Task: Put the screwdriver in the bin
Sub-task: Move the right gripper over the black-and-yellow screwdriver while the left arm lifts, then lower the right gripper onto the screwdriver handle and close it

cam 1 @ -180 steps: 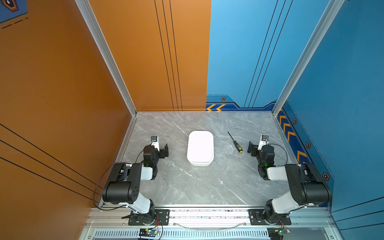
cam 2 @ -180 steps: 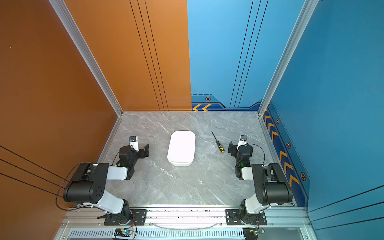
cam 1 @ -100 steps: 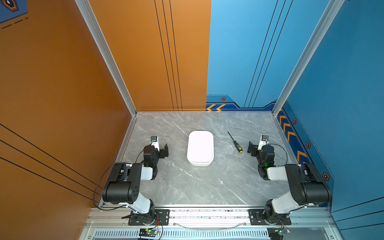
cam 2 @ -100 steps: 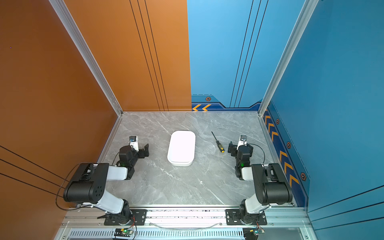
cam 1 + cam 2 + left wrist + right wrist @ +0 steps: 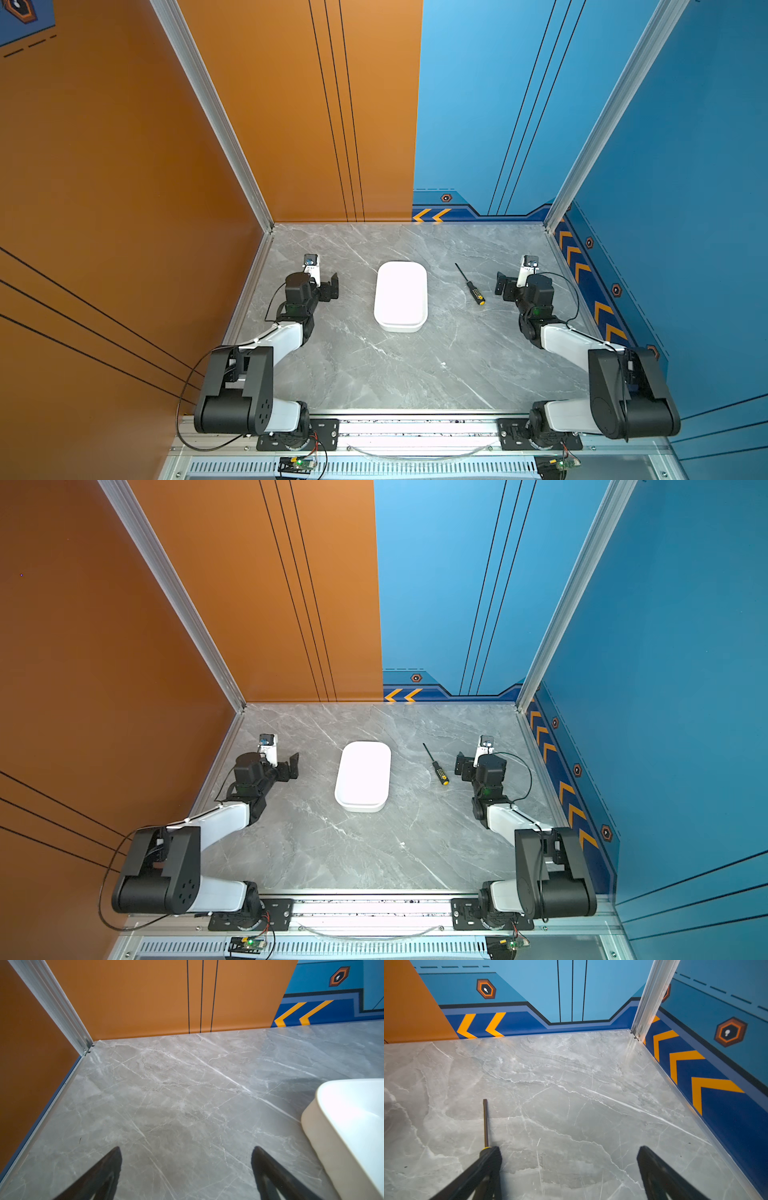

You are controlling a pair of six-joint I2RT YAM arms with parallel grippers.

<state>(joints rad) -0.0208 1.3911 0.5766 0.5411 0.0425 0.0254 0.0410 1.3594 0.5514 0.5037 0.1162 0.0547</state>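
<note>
The screwdriver (image 5: 471, 286) (image 5: 436, 766), slim and black with a yellow-dotted handle, lies flat on the marble table, right of the bin. The bin (image 5: 401, 295) (image 5: 363, 776) is a shallow white tray in the middle of the table, with nothing in it. My right gripper (image 5: 511, 286) (image 5: 469, 766) stands open just right of the screwdriver's handle, apart from it. In the right wrist view the screwdriver's shaft (image 5: 485, 1124) runs forward beside one finger, outside the open right gripper (image 5: 569, 1148). My left gripper (image 5: 324, 283) (image 5: 187, 1149) is open and empty, left of the bin (image 5: 353, 1126).
Orange walls (image 5: 124, 166) close in the left side and part of the back; blue walls (image 5: 685, 166) close in the right. Both arms' bases sit on the metal rail (image 5: 415, 428) at the table's front edge.
</note>
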